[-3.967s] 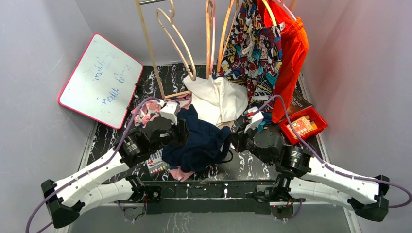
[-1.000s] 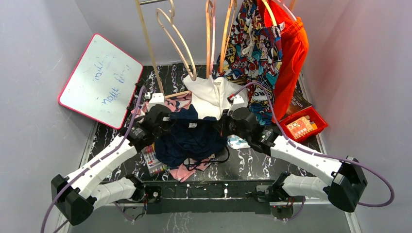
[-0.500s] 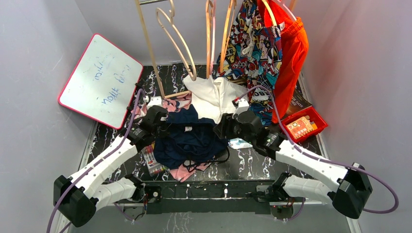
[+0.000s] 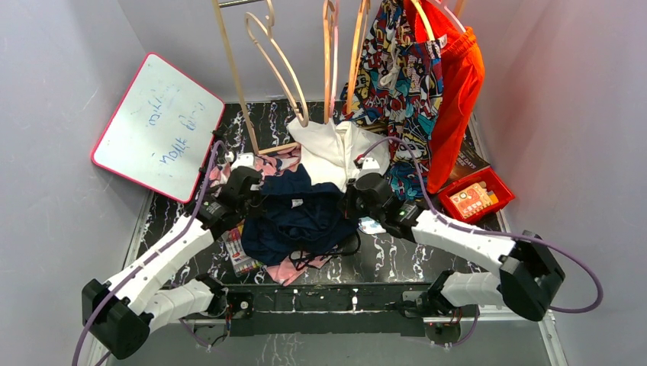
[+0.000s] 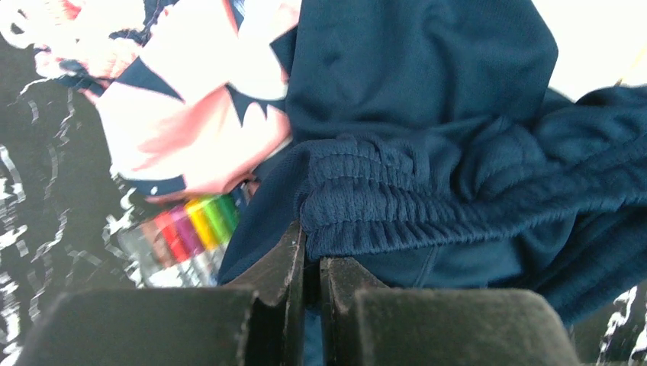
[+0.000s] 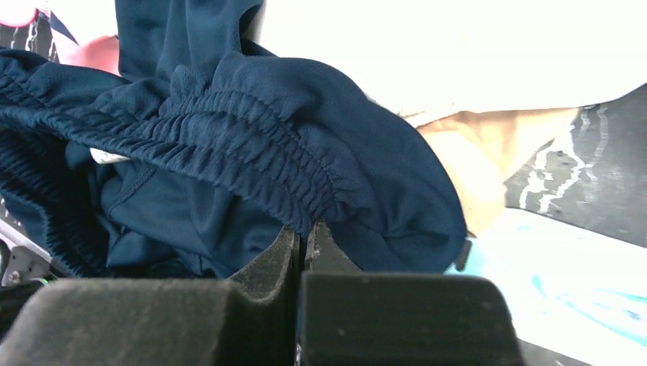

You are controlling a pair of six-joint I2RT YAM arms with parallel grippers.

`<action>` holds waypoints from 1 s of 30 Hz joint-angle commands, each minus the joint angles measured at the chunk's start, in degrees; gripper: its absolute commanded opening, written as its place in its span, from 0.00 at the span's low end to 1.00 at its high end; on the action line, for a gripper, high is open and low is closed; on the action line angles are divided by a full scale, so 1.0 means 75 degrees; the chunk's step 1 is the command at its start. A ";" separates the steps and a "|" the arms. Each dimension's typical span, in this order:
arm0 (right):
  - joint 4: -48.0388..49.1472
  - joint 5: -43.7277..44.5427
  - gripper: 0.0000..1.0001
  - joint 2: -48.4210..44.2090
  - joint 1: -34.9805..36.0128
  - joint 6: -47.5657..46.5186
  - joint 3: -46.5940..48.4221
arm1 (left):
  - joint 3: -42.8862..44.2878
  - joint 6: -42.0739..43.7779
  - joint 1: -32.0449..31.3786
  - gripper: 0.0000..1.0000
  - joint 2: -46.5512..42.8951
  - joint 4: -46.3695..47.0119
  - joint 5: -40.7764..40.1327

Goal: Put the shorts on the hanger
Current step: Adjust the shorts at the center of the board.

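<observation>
The navy shorts (image 4: 301, 217) lie bunched on the pile of clothes between my two arms. My left gripper (image 4: 257, 200) is shut on the left end of their elastic waistband (image 5: 397, 206), with the fingertips (image 5: 294, 255) pinching the fabric. My right gripper (image 4: 349, 204) is shut on the right end of the waistband (image 6: 252, 145), the cloth pinched between its fingertips (image 6: 286, 248). The orange-tan hanger (image 4: 329, 69) hangs from the rail at the back, apart from both grippers.
Pale hangers (image 4: 275, 57), comic-print shorts (image 4: 397, 69) and orange shorts (image 4: 458, 84) hang at the back. A white garment (image 4: 336, 152) and a pink patterned one (image 4: 290, 268) lie round the shorts. A whiteboard (image 4: 156, 126) leans left, with a red box (image 4: 477, 197) at right and a marker pack (image 4: 243, 255) below.
My right arm has shifted a little left and back, and its gripper has a fresh hold on the waistband. The left gripper has closed on the waistband and moved lower.
</observation>
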 commanded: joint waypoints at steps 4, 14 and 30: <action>-0.0668 0.0167 0.00 -0.2697 -0.0024 -0.2327 0.2666 | 0.3745 0.1330 0.0056 0.00 -0.0863 -0.0806 0.0723; -0.2399 -0.0246 0.00 -0.3653 -0.0025 -0.2724 0.4812 | 0.5582 0.1776 0.0050 0.00 -0.1725 0.0331 0.2064; -0.2586 -0.1674 0.00 -0.3150 -0.0024 -0.2916 0.7535 | 0.7664 0.1997 0.0052 0.00 -0.0906 0.0258 0.3316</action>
